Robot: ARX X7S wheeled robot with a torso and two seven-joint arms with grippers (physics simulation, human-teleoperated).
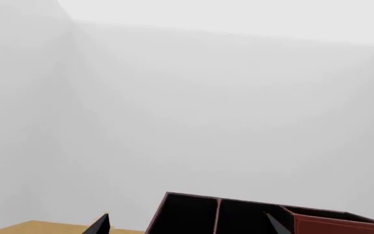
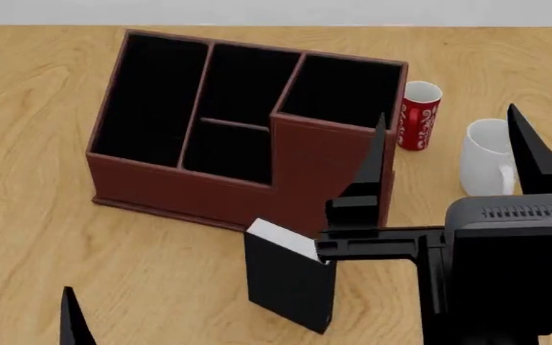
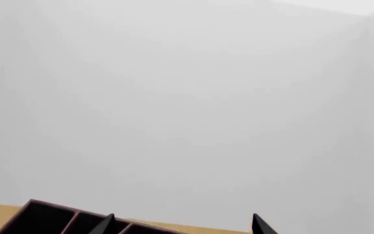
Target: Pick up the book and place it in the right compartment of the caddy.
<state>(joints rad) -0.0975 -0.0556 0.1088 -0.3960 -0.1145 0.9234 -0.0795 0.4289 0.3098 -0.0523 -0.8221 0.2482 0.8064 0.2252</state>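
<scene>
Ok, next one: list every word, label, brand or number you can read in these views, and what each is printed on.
Red can: white script lettering down its side, too small and blurred to read.
White mug: no print visible.
Book: plain black cover, white page edges, no title visible.
Caddy: plain reddish-brown walls, no label.
Both wrist views: no text.
So nothing can be quoted.
</scene>
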